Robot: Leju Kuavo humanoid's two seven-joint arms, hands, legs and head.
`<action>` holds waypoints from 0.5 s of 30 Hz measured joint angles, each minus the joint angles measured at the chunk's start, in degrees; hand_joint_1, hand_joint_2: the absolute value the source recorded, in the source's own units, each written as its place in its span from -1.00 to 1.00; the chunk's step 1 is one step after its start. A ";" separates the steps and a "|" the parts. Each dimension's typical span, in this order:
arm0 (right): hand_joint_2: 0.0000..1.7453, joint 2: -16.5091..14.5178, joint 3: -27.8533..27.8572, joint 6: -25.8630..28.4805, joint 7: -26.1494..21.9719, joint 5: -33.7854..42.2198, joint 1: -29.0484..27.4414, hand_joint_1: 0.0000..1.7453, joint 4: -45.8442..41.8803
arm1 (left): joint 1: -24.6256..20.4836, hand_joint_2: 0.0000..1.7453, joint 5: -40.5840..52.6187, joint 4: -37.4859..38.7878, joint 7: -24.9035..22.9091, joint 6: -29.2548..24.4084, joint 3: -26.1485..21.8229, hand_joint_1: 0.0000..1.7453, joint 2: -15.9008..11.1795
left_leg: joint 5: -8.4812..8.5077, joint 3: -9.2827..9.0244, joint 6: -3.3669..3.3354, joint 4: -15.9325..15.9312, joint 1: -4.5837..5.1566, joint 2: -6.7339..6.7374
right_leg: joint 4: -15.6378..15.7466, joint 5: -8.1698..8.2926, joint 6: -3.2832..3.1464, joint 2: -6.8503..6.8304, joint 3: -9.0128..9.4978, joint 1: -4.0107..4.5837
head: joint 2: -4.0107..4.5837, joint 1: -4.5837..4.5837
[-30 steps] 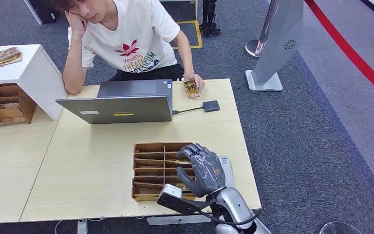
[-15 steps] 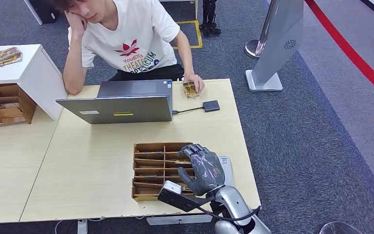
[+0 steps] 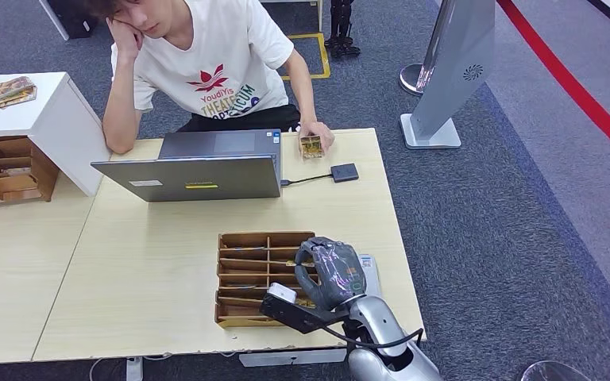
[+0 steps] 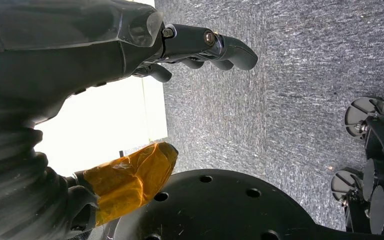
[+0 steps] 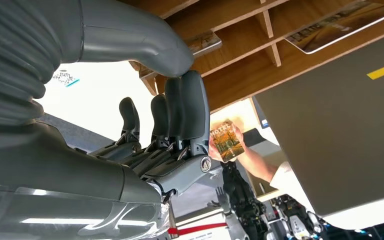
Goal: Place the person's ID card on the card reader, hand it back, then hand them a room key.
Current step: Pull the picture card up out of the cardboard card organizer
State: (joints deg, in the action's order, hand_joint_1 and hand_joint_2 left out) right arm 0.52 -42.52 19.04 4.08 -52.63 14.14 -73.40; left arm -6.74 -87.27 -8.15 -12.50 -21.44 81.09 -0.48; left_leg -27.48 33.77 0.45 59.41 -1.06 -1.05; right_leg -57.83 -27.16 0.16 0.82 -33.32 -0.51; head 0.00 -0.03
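Observation:
My right hand [image 3: 332, 274] hangs over the right side of the wooden key box [image 3: 242, 238] at the table's near edge, fingers curled down into it. In the right wrist view its thumb tip meets the fingertips [image 5: 190, 85] right at a key card [image 5: 205, 42] lying in a slot; I cannot tell whether the card is pinched. Another key card [image 5: 342, 22] lies in a farther slot. The person holds a picture card [image 3: 311, 146] upright at the far edge, beside the black card reader [image 3: 344, 172]. My left hand [image 4: 195, 45] hangs over the carpet, holding nothing.
An open grey laptop [image 3: 198, 176] stands between the box and the person, cabled to the reader. A white slip [image 3: 369, 266] lies under my right hand beside the box. A second wooden box [image 3: 4, 171] sits on the left table next to a white cabinet [image 3: 44, 111].
My right hand has moved slightly lower and curled its fingers down over the box. The person has turned the card a little in their hand.

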 joint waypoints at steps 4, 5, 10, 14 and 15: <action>1.00 -0.12 0.15 -0.14 0.06 0.26 0.34 0.36 0.76 | 0.00 1.00 0.00 0.02 0.00 0.00 0.00 -1.00 0.00 | 0.00 0.00 0.00 0.00 0.00 0.00 | 0.00 0.00 0.00 0.00 0.00 0.00 | 0.00 0.01; 1.00 -0.14 0.18 -0.14 0.06 0.27 0.40 0.36 0.89 | 0.00 1.00 0.00 0.01 0.00 0.00 0.00 -1.00 0.00 | 0.00 0.00 0.00 0.00 0.00 0.00 | 0.00 0.00 0.00 0.00 0.00 0.00 | 0.00 0.00; 1.00 -0.39 0.26 -0.14 0.06 0.28 0.49 0.36 1.34 | 0.00 1.00 0.00 0.01 0.00 0.00 0.00 -1.00 0.00 | 0.00 0.00 0.00 0.00 0.00 0.00 | 0.00 0.00 0.00 0.00 0.00 0.00 | 0.00 0.00; 1.00 -0.41 0.27 -0.14 0.05 0.28 0.52 0.36 1.43 | 0.00 1.00 0.00 0.01 0.00 0.00 0.00 -1.00 0.00 | 0.00 0.00 0.00 0.00 0.00 0.00 | 0.00 0.00 0.00 0.00 0.00 0.00 | 0.00 -0.01; 1.00 -0.41 0.27 -0.14 0.06 0.28 0.53 0.36 1.44 | 0.00 1.00 0.00 0.01 0.00 0.00 0.00 -1.00 0.00 | 0.00 0.00 0.00 0.00 0.00 0.00 | 0.00 0.00 0.00 0.00 0.00 0.00 | 0.00 0.00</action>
State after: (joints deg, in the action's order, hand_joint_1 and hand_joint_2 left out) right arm 0.11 -42.25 18.91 4.13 -52.35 14.67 -71.96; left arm -6.74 -87.27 -8.14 -12.50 -21.44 81.09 -0.48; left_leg -27.48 33.76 0.45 59.41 -1.06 -1.05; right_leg -57.83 -27.16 0.16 0.82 -33.32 -0.51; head 0.00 -0.03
